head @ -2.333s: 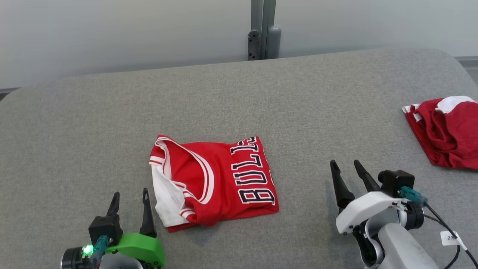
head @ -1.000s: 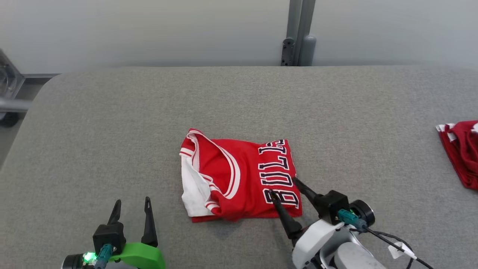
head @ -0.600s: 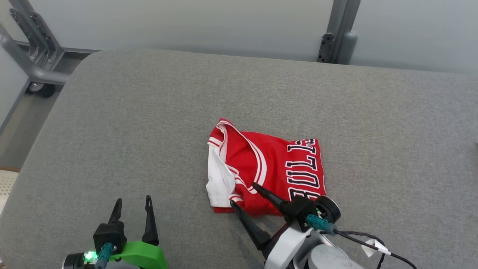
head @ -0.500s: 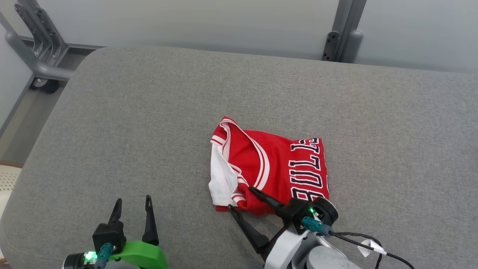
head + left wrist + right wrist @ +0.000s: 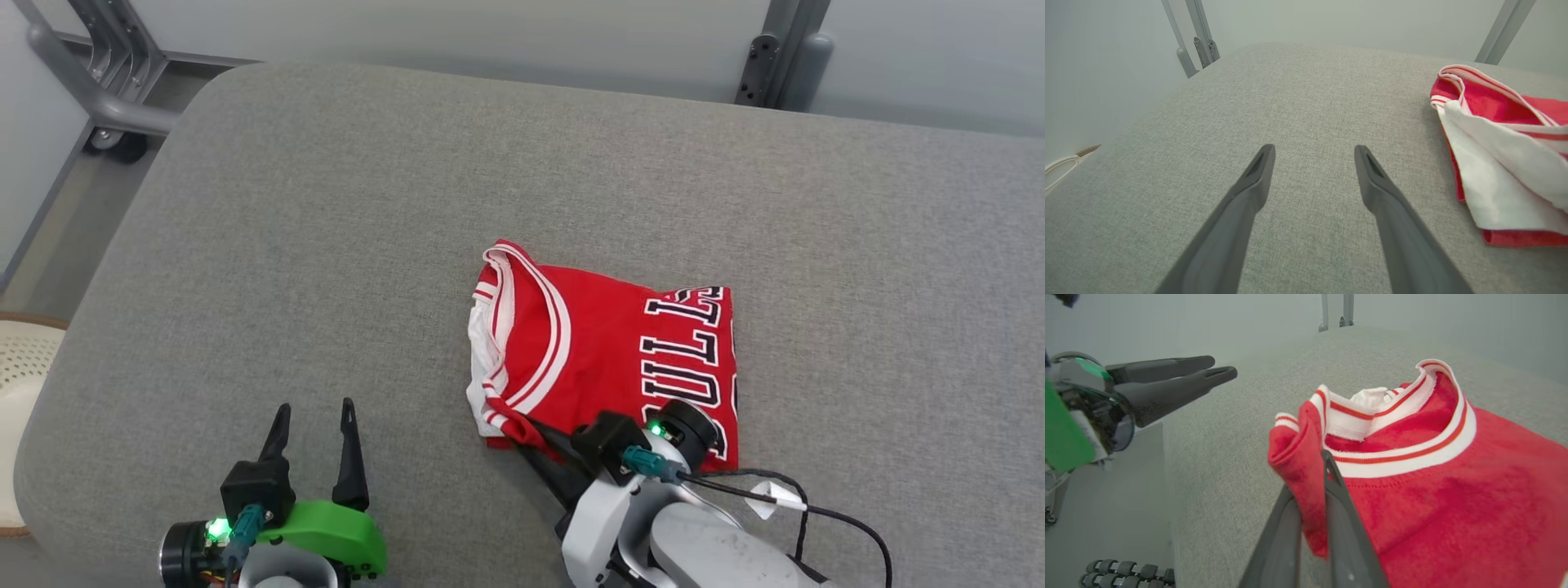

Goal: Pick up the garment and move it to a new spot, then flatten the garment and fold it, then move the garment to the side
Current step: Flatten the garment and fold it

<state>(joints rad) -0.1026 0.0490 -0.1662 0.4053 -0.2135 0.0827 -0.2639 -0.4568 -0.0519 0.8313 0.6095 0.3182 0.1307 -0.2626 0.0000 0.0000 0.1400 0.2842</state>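
Note:
The garment (image 5: 604,359) is a red jersey with white trim and dark lettering, folded on the grey padded table (image 5: 326,245). My right gripper (image 5: 526,426) is shut on its near left corner. In the right wrist view the fingers (image 5: 1347,522) pinch a fold of red cloth just below the striped collar of the garment (image 5: 1433,490), with my right gripper (image 5: 1310,473) at that fold. My left gripper (image 5: 315,406) stands open over bare table, left of the jersey. In the left wrist view my left gripper (image 5: 1314,149) holds nothing, and the garment (image 5: 1494,171) lies to its right. The left gripper (image 5: 1216,367) also appears in the right wrist view.
A grey metal frame (image 5: 98,98) stands beyond the table's far left corner, and a post (image 5: 775,57) rises behind its far edge. A pale perforated basket (image 5: 20,367) sits off the table's left side. A tagged cable (image 5: 767,498) trails from my right wrist.
The head camera has swung left. My right gripper came in from the right to the jersey's near left corner and went from open to shut on it. The left gripper stayed open.

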